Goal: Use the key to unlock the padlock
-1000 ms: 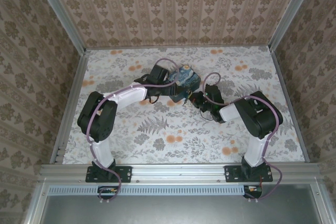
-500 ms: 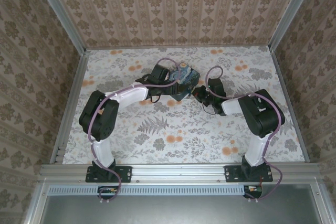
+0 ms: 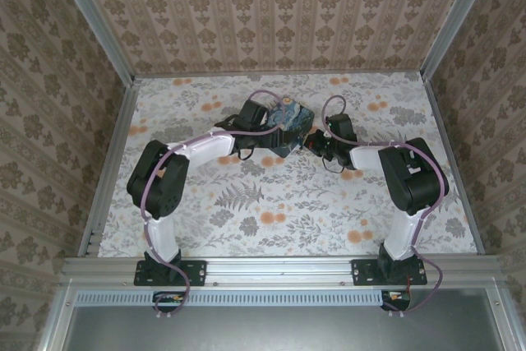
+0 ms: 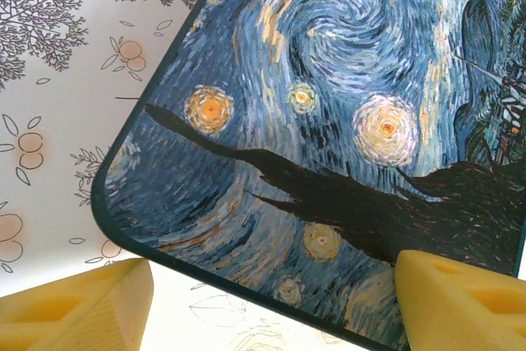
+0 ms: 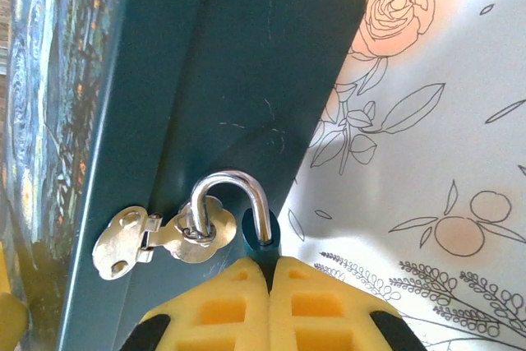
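Observation:
The tiny teal padlock (image 5: pixel 261 238) hangs by its metal shackle (image 5: pixel 234 191) from the silver hasp (image 5: pixel 164 236) on the dark teal side of the starry-night tin (image 5: pixel 205 80). My right gripper (image 5: pixel 269 265) is shut, its yellow fingertips pressed together right at the padlock's body. The key is hidden. In the top view the right gripper (image 3: pixel 314 142) meets the tin (image 3: pixel 292 117) from the right. My left gripper (image 4: pixel 271 310) stands open wide over the tin's painted lid (image 4: pixel 329 104). Its right finger (image 4: pixel 460 302) overlaps the lid, and its left finger (image 4: pixel 82 306) lies off the lid's edge.
The tin sits toward the back middle of the floral tabletop (image 3: pixel 271 211). Patterned walls close the table on three sides, with a metal rail (image 3: pixel 279 269) along the near edge. Both arms (image 3: pixel 205 145) reach inward and nearly meet at the tin.
The right gripper has shifted a little toward the back of the table. The right gripper has stayed shut at the tin's right side.

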{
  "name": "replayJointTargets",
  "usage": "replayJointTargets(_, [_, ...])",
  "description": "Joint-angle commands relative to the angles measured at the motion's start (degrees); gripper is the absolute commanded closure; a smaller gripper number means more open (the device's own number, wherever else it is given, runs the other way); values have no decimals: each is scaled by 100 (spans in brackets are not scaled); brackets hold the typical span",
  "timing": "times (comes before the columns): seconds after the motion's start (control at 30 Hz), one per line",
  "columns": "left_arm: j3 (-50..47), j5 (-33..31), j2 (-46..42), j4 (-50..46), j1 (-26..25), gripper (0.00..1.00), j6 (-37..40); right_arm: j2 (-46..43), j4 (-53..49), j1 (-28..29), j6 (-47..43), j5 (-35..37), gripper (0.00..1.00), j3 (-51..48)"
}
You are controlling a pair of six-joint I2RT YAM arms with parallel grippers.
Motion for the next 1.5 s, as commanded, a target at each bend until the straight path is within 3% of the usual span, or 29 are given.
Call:
replayJointTargets(0.0, [-270, -286, 493, -1515, 36, 23, 291, -38, -949, -185, -434, 922, 100, 110])
replayJointTargets(0.23, [-215, -271, 566, -1560, 36, 23, 308, -37, -1137, -179, -458, 1182, 100, 246])
replayJointTargets(0.53, [-96, -181, 705, -1659, 19, 24, 387, 353, -2271, -172, -864, 1683, 100, 1556])
replayJointTargets(0.63, [-104, -194, 688, -1678, 10, 24, 384, 314, -2278, -187, -928, 1621, 100, 1589])
replayJointTargets(1.07, [-140, 49, 158, -1533, 62, 16, 385, -1175, -1320, -202, -191, 783, 100, -307])
replayJointTargets(1.37, [-307, 685, -726, -1264, 270, 9, 210, -1938, -879, -262, 130, 484, 100, -1700])
replayJointTargets(1.4, [-363, 737, -838, -1219, 305, 2, 175, -1958, -882, -307, 119, 488, 100, -1762])
replayJointTargets(1.47, [-488, 844, -1131, -1129, 406, 0, 91, -2022, -886, -454, 92, 479, 100, -1886])
